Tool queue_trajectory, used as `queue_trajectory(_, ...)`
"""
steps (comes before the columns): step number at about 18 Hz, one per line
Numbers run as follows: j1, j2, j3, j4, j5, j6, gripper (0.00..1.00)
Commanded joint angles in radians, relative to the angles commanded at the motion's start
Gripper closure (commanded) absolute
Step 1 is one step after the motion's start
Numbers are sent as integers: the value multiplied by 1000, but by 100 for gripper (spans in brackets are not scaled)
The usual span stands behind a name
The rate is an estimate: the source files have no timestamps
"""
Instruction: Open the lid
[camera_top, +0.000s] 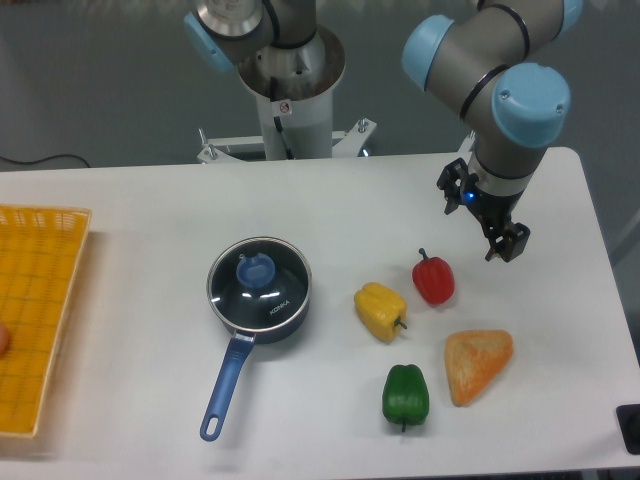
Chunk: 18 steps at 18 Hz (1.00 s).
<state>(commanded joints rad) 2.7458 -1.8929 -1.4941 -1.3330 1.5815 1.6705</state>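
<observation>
Fixed camera, only view. The lid sits seated on the dark blue saucepan, left of table centre; its metal rim lies flush with the pan all round and the blue knob stands upright in the middle. Pan handle points toward the near-left edge.

My gripper hangs over the right part of the table, well apart from the lid, nearer the red pepper. It holds nothing. The fingers point down and away from the camera; they stand wide apart.

Between me and the pan: yellow pepper. Further toward the near edge, green pepper and a wedge of bread. Yellow basket at far left.

Judgement: nothing done yet. Left to do: travel left over the pan, descend on the knob, close, lift the lid off.
</observation>
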Motion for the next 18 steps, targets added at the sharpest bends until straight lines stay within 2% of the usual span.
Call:
queue_trajectory(9,-12,15,-9,0,6,-9,0)
queue_trajectory(16,2,40,-74,54,3,-9,0)
queue_trajectory(18,-6,57,-81,52,5,-12,0)
